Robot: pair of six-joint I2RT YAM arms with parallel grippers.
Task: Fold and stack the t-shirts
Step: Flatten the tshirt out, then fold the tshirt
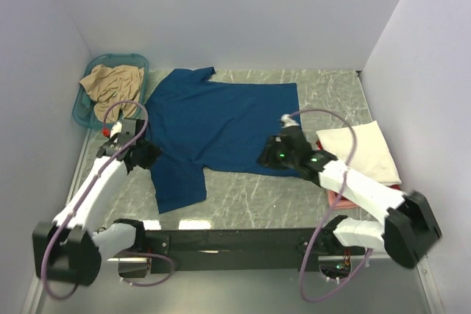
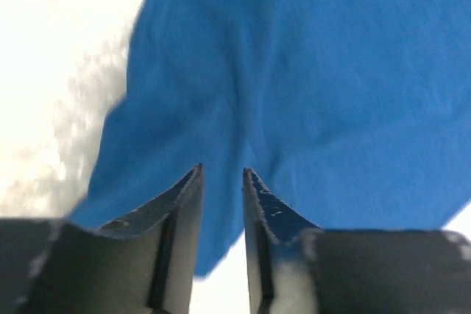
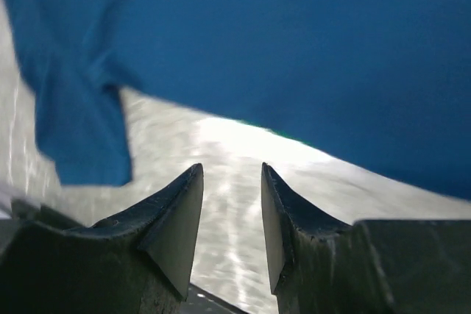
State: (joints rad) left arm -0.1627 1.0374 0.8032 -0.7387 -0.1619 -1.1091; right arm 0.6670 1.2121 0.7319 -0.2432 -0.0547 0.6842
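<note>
Our left gripper [image 2: 221, 174], jaws narrowly apart, hovers over the near sleeve of the dark blue t-shirt [image 1: 221, 126]; our right gripper [image 3: 232, 170], part open, hovers over its near side edge, both seemingly placed to fold it. Beyond it, the tan t-shirt [image 1: 110, 82] fills the basket [image 1: 140, 56]

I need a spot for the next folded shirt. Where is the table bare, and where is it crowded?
Bare: the near strip of table between the blue shirt and the arms' base rail, and the far right corner, past that shirt's hem. Crowded: the left by the basket, the right by the cream shirt.
</note>
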